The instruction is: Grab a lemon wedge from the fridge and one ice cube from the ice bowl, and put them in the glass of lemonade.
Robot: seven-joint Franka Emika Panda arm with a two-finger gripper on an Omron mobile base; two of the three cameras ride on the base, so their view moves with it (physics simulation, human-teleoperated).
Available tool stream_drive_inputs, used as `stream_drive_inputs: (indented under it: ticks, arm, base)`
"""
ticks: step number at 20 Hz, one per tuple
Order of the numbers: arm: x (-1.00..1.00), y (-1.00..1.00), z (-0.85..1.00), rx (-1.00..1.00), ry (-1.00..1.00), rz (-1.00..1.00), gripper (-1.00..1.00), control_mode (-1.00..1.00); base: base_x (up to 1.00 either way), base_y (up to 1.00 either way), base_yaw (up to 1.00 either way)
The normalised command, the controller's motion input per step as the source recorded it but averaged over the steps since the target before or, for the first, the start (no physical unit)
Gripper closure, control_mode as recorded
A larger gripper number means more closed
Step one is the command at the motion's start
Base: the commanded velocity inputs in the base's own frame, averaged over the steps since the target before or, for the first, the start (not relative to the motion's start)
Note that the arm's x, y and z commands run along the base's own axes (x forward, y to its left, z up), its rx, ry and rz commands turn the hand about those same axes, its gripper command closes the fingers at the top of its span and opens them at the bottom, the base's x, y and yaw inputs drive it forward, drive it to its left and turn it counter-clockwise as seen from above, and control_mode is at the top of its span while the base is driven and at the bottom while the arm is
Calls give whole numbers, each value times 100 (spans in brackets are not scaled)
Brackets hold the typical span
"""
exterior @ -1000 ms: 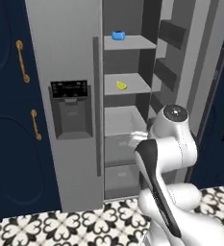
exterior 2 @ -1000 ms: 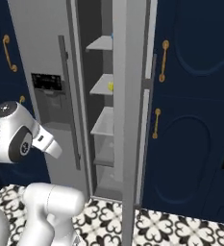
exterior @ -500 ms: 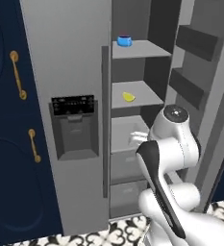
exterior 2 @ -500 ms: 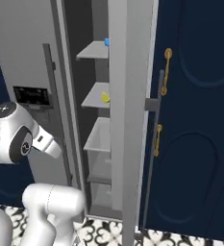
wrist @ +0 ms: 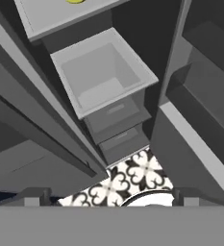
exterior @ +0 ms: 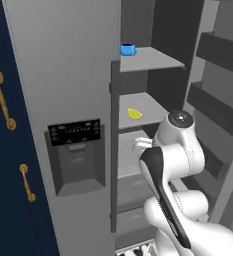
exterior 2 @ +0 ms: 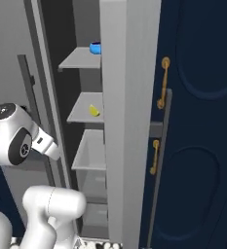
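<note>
The grey fridge (exterior: 63, 75) stands with its right door (exterior 2: 127, 121) swung open. On the middle shelf lies the yellow lemon wedge (exterior: 134, 114) (exterior 2: 94, 111); its edge peeks in at the top of the hand view (wrist: 75, 1). My gripper (wrist: 108, 197) is open and empty, its tips wide apart. It hangs below and in front of that shelf, pointing down at the drawers, with the hand (exterior: 142, 145) still outside the opening. The ice bowl, ice cube and glass of lemonade are out of view.
A small blue cup (exterior: 128, 49) (exterior 2: 95, 47) sits on the top shelf. An open pale bin (wrist: 104, 72) and two drawers lie under the lemon shelf. Door racks (exterior: 223, 55) jut in at the right. Navy cabinets with brass handles (exterior: 3, 100) (exterior 2: 163, 82) flank the fridge.
The whole picture has grown and shifted: the base has driven closer to the fridge. The arm keeps the same pose and the gripper stays open.
</note>
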Motion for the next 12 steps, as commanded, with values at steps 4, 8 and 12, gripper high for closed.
stream_drive_inputs:
  ticks: [4, 8, 12]
  arm:
    - [0, 0, 0, 0, 0, 0, -100, 100]
    - [0, 0, 0, 0, 0, 0, -100, 100]
    - [0, 0, 0, 0, 0, 0, -100, 100]
  base:
    - [-2, 25, -25]
    - [-11, 41, -22]
    - [0, 39, -19]
